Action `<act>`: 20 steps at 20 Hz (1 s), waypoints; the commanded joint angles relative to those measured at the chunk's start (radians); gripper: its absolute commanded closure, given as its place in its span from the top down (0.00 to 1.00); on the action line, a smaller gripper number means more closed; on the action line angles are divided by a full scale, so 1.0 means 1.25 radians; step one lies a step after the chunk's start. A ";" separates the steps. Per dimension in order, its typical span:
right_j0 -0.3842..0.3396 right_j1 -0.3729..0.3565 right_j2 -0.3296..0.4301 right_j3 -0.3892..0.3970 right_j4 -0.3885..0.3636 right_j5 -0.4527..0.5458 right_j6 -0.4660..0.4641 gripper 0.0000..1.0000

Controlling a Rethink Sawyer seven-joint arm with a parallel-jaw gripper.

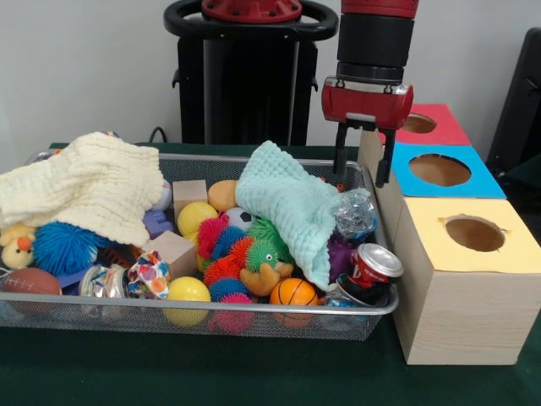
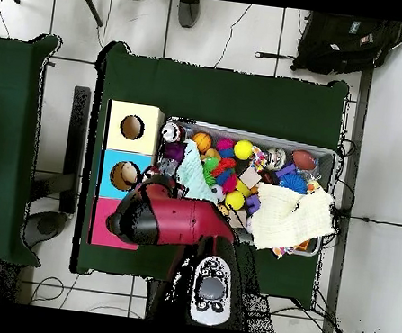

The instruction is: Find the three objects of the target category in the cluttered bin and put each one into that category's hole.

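The table (image 1: 254,372) is wearing a dark green cover, and the bin (image 1: 254,321), a wide wire-mesh basket, is sitting on it, crammed with toys. Just beside the bin, a wooden box (image 1: 456,313) is offering three round holes under yellow, blue and red tops. The arm (image 1: 376,34) is hanging over the bin's far corner next to the box, and in the overhead view its red body is lying across the blue and red tops.

Two cloths are smothering much of the pile: a cream one (image 1: 84,190) is covering one end and a mint one (image 1: 292,207) is draping down through the middle. The gripper (image 1: 365,156) is hovering above the rim with its two dark fingers parted and nothing between them.

One bottle (image 1: 355,211), clear and crinkly, is peeking out from the mint cloth's edge, almost directly below the gripper and just above the red can (image 1: 372,266). Another clear crumpled thing (image 1: 101,281), possibly a second bottle, is lying at the front rim near the football (image 1: 30,282). No third one is showing; it is probably hiding under a cloth.

The search seems to be at its picking stage: the next move is calling for a straight descent onto the nearby bottle, closing gently because thin plastic is liable to buckle or slip.
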 commanded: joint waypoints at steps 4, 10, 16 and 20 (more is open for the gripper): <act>-0.010 0.073 0.016 -0.056 -0.003 -0.037 0.061 1.00; 0.006 0.111 -0.018 -0.074 0.008 -0.082 0.089 1.00; 0.021 0.125 -0.055 -0.062 0.059 -0.109 0.140 1.00; 0.024 0.138 -0.063 -0.058 0.081 -0.139 0.145 1.00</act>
